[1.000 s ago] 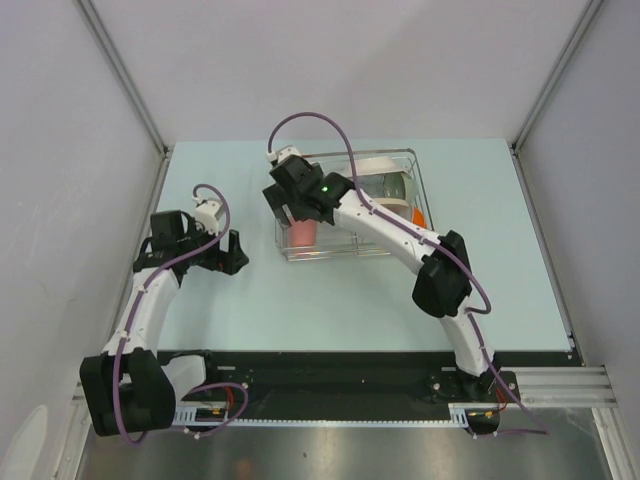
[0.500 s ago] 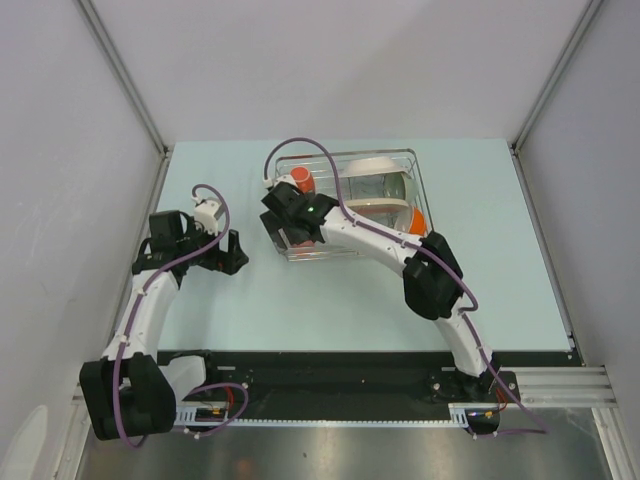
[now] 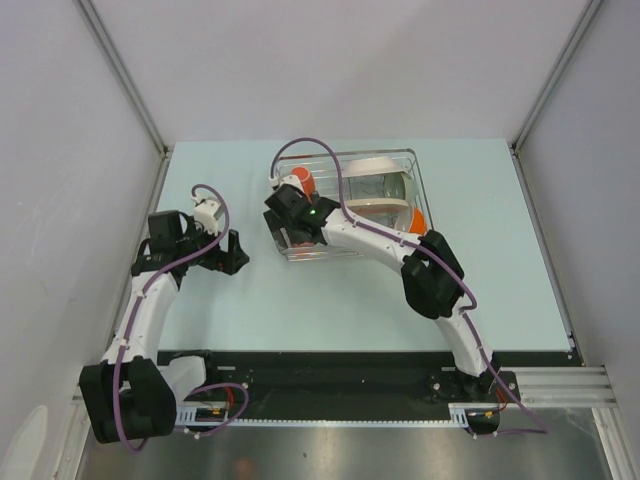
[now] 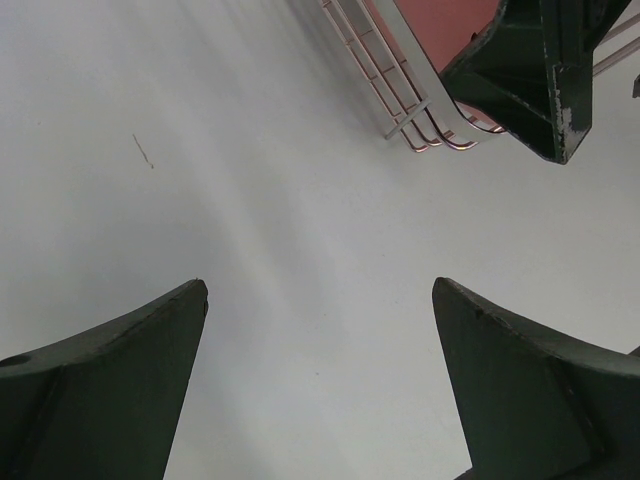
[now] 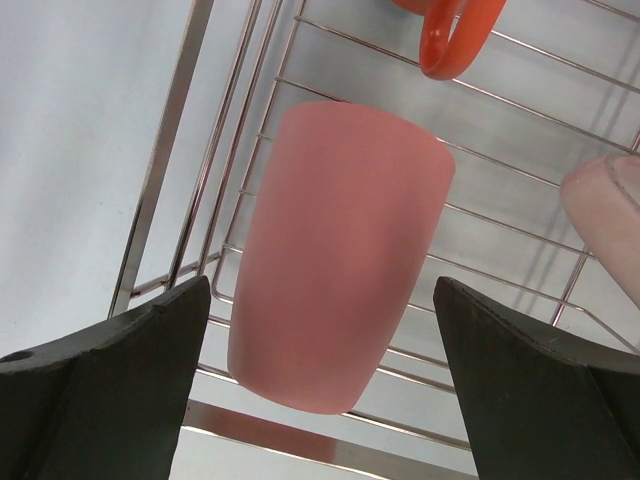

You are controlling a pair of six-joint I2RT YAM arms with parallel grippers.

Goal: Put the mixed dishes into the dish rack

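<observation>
Right pincer (image 5: 320,285) wide apart over cup (image 5: 345,200)

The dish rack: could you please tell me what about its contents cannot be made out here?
Top external: the right arm covers part of the dish rack and most of the pinkish cup.
Right wrist: the top edge cuts off the orange-red mug; mostly its handle shows.
Right wrist: the right edge cuts off a pink dish; unidentifiable.

We take this for a robotics lab test cell: a pale mint tabletop (image 3: 300,310) boxed in by plain grey-white panel walls (image 3: 350,70), with a black mounting rail (image 3: 330,372) and a ribbed aluminium beam (image 3: 560,383) along its near edge.
</observation>
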